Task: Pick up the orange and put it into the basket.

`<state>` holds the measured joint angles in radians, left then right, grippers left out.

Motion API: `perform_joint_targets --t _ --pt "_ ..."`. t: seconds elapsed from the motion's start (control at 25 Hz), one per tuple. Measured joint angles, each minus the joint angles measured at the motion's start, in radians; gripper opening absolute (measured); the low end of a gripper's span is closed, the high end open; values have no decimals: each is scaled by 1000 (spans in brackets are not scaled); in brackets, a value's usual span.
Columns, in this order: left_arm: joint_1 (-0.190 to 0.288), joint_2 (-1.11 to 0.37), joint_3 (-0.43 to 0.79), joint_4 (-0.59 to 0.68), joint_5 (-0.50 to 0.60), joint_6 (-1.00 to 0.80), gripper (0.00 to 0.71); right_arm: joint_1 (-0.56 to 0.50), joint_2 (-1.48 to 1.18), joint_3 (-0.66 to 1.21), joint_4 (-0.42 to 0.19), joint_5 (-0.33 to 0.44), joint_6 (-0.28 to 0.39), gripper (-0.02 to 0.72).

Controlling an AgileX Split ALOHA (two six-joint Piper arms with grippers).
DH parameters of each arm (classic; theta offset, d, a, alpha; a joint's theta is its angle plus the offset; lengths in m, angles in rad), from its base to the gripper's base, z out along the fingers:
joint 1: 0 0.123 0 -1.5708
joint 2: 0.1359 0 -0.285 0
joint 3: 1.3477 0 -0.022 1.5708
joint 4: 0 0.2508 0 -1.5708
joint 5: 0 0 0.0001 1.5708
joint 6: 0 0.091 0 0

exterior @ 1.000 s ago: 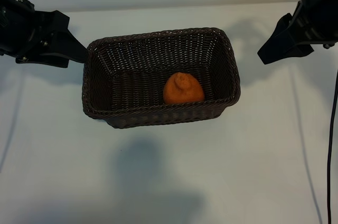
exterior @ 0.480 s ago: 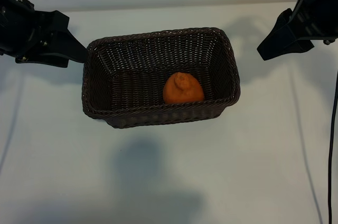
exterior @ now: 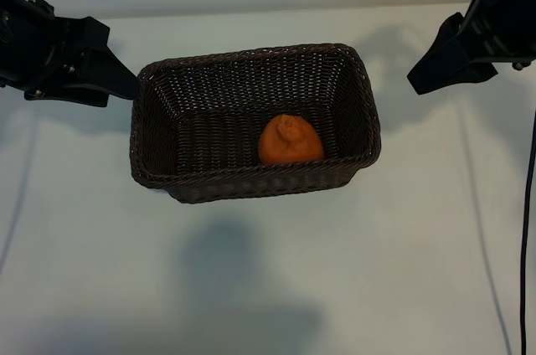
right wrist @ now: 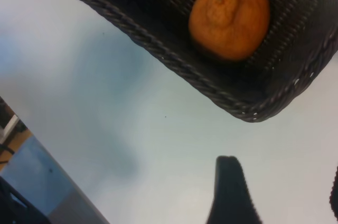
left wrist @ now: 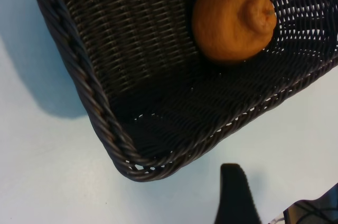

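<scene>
Orange and rough-skinned, the dome-shaped fruit with its knobbly raised top, the orange (exterior: 290,141), lies inside the dark brown woven wicker basket (exterior: 251,64), a rectangular one with rounded corners and a braided rim, on the basket floor toward five o'clock and close against the near long wall. Neither pincer touches it. In the exterior view the black left gripper (exterior: 117,80) hangs at about ten o'clock from the fruit, its tip just beside the basket's left short rim, fingers apart and empty. The black right gripper (exterior: 431,74) hangs at about two o'clock from the fruit, apart from the basket's right short rim, fingers likewise apart and holding nothing. In the left wrist view one dark finger (left wrist: 235,195) shows over bare table just outside a rounded basket corner, and in the right wrist view one dark finger (right wrist: 228,192) shows outside another corner. Around the basket the pale, smooth white tabletop (exterior: 268,288) lies open on the near side, with soft shadows across it. A thin black cable (exterior: 527,229) runs down the table's right edge, at three to five o'clock.
</scene>
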<state>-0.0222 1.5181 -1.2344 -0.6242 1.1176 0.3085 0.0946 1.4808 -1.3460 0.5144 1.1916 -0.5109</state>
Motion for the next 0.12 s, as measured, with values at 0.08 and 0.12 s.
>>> perform_joint_targets --t 0.08,0.12 --pt "0 0 0 0 0 0 489 0 0 0 0 -2 1 445" --pt "0 0 0 0 0 0 489 0 0 0 0 -2 1 445"
